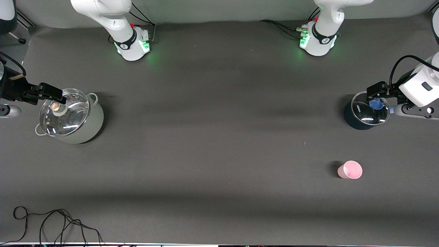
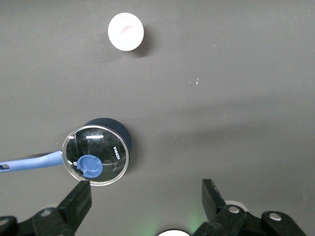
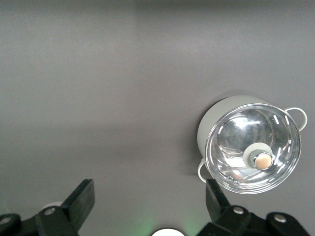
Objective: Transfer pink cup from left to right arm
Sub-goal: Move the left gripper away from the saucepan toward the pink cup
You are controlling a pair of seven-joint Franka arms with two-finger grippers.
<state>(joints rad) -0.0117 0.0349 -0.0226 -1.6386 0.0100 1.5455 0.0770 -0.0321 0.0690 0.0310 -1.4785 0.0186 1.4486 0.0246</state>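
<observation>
Standing upright on the dark desk [image 1: 219,154], the pink cup [image 1: 350,169] sat mouth up toward the left arm's end, untouched and alone. It lay nearer to the front camera than the dark blue pot [image 1: 360,118], well apart from it. That pot carried a glass lid [image 1: 372,108] with a blue knob [image 1: 377,103], and a blue handle [image 2: 29,163] stuck out from its side. The left end effector [image 1: 377,92] hung over this pot, its fingers [image 2: 78,201] spread wide and holding nothing; in the left wrist view the cup [image 2: 126,31] showed as a pale disc well clear of them. At the right arm's end stood a pale grey pot [image 1: 73,120] with two loop handles and a glass lid [image 1: 63,111] with a metal knob [image 1: 56,107]. The right end effector [image 1: 51,92] hung over that lid, fingers [image 3: 81,199] likewise spread and empty. Loose black cable [image 1: 55,223] lay at the desk's edge nearest the front camera, at the right arm's end.
</observation>
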